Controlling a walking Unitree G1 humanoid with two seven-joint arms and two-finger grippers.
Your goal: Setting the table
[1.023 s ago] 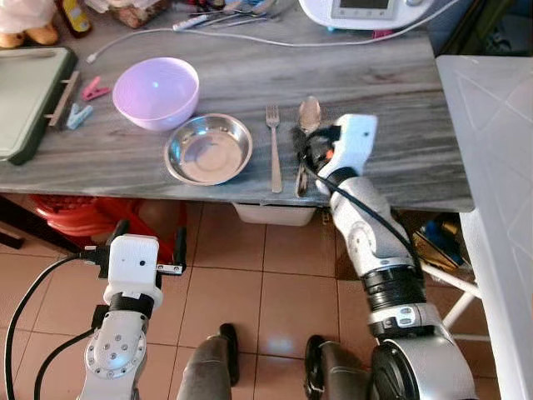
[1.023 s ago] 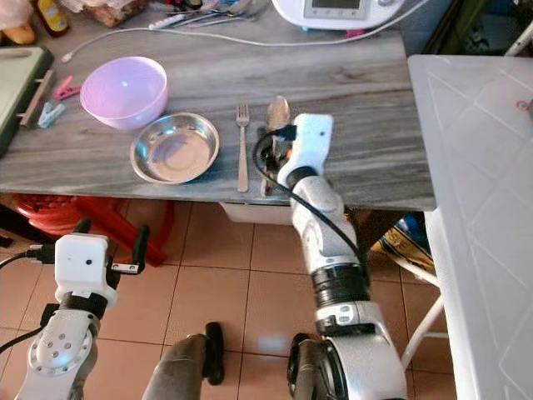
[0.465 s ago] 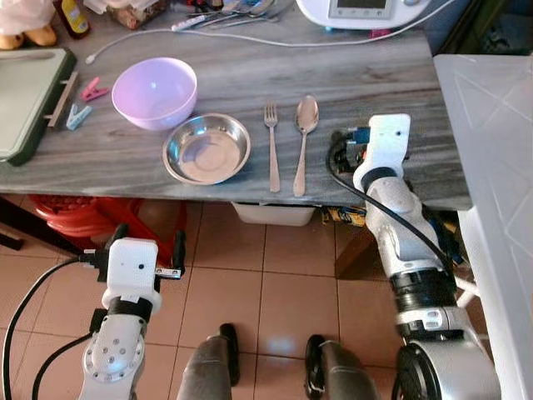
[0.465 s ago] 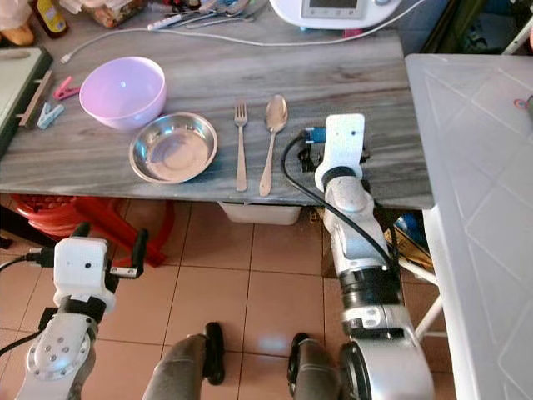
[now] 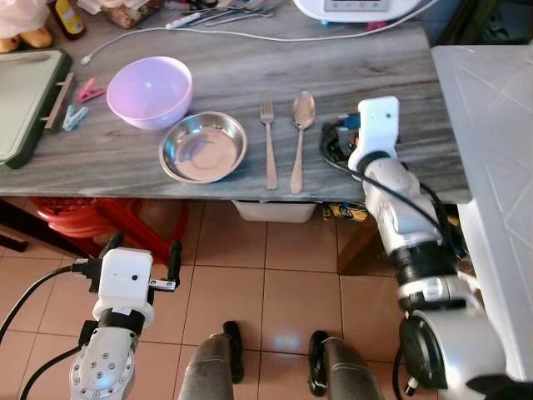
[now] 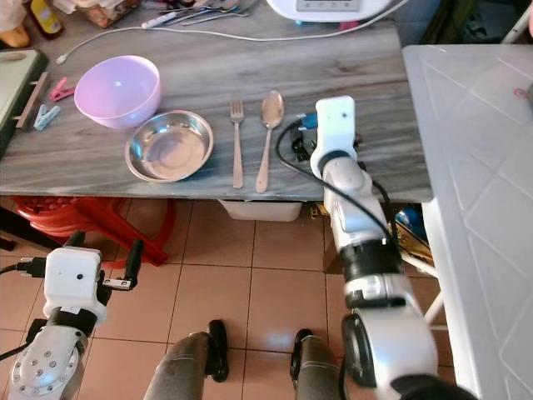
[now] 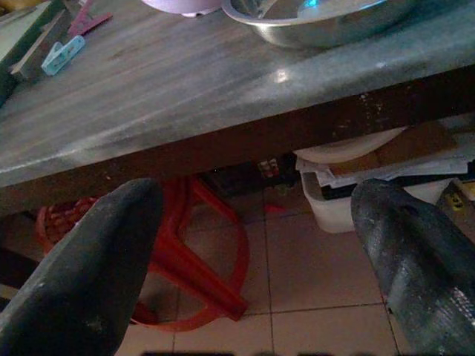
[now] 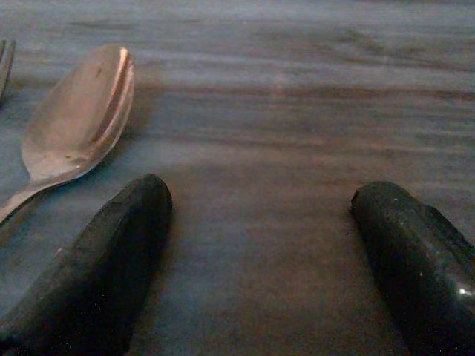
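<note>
A steel bowl [image 5: 203,147] sits near the front edge of the grey wooden table [image 5: 225,67], with a pink bowl [image 5: 150,90] just behind it to the left. To the steel bowl's right a fork [image 5: 268,143] and a spoon [image 5: 300,137] lie side by side, handles toward me. My right arm's white wrist housing [image 5: 376,123] hovers over the table just right of the spoon. In the right wrist view the right gripper [image 8: 260,215] is open and low over bare wood, beside the spoon's bowl [image 8: 78,115]. My left gripper [image 5: 143,248] hangs open below the table's edge.
A green board [image 5: 25,100] and clothespins [image 5: 79,104] lie at the table's left end. A white appliance [image 5: 358,7] and its cable [image 5: 250,37] are at the back. A white table [image 5: 491,125] stands to the right. A red stool [image 7: 200,252] and a white box [image 5: 275,212] sit underneath.
My right gripper has drawn off the spoon's handle and shifted right, leaving the spoon lying beside the fork. The left arm has hardly moved.
</note>
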